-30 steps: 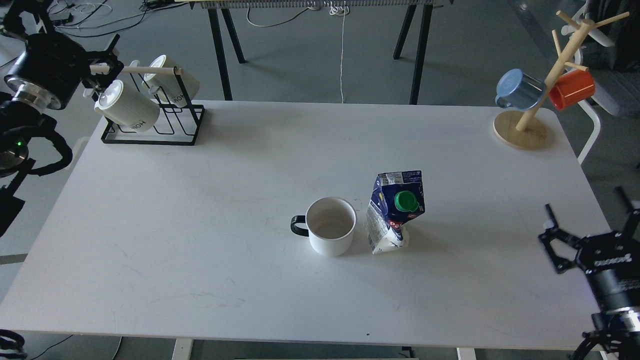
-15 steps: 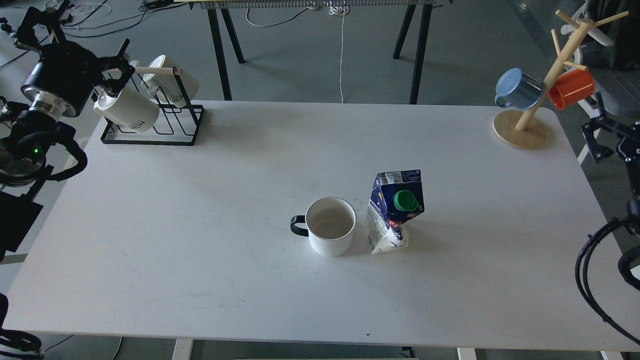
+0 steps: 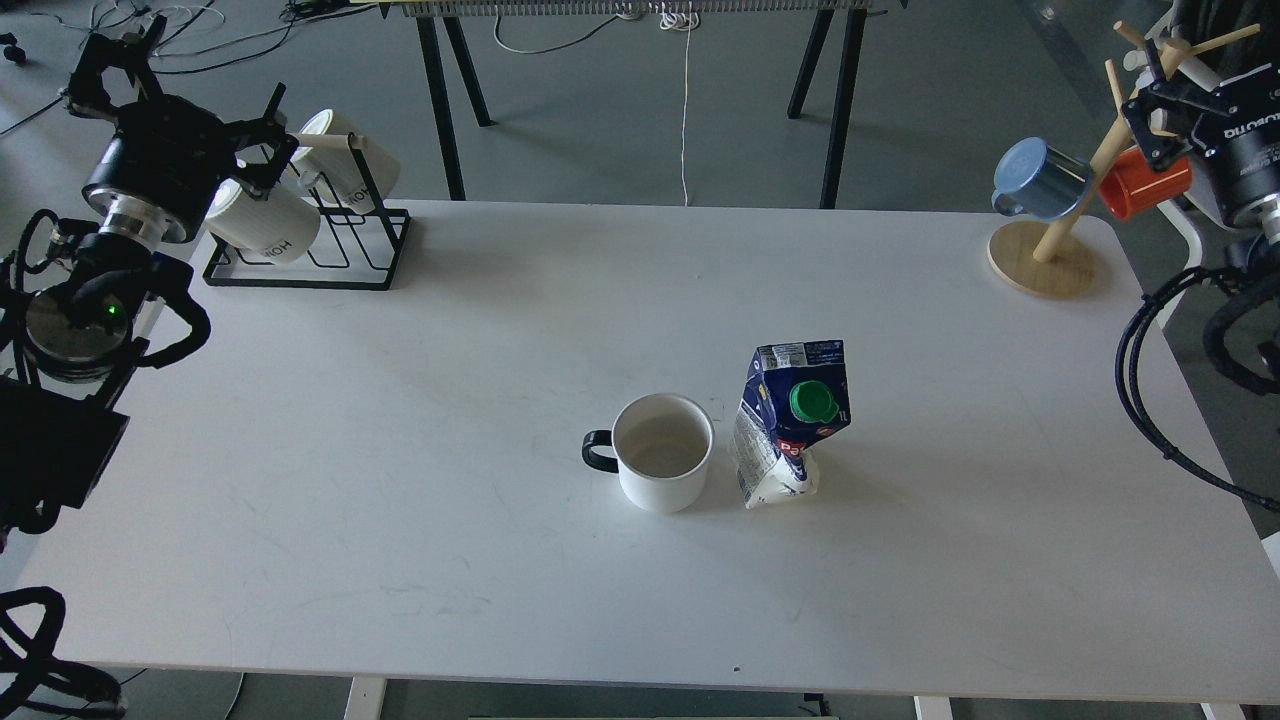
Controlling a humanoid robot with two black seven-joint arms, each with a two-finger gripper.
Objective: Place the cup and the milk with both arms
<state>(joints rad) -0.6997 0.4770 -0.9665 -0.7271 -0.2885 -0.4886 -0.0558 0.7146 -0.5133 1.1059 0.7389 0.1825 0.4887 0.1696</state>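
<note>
A white cup point(image 3: 662, 452) with a black handle pointing left stands upright near the middle of the white table point(image 3: 400, 450). A dented blue and white milk carton point(image 3: 790, 420) with a green cap stands just to its right, close beside it. My left gripper point(image 3: 185, 105) is open and empty at the far left, over the mug rack, far from the cup. My right gripper point(image 3: 1215, 95) is at the top right by the wooden mug tree, far from the carton. It looks open and empty, with one finger point(image 3: 1145, 100) showing and the other past the frame edge.
A black wire rack point(image 3: 330, 250) with two white mugs stands at the back left corner. A wooden mug tree point(image 3: 1045, 262) with a blue mug point(image 3: 1040, 180) and an orange mug point(image 3: 1140, 185) stands at the back right corner. Cables hang beside the table's right edge.
My right gripper has risen from the lower right, beside the table's right edge, to the top right by the mug tree. My left gripper has shifted right. Cup and carton have not moved.
</note>
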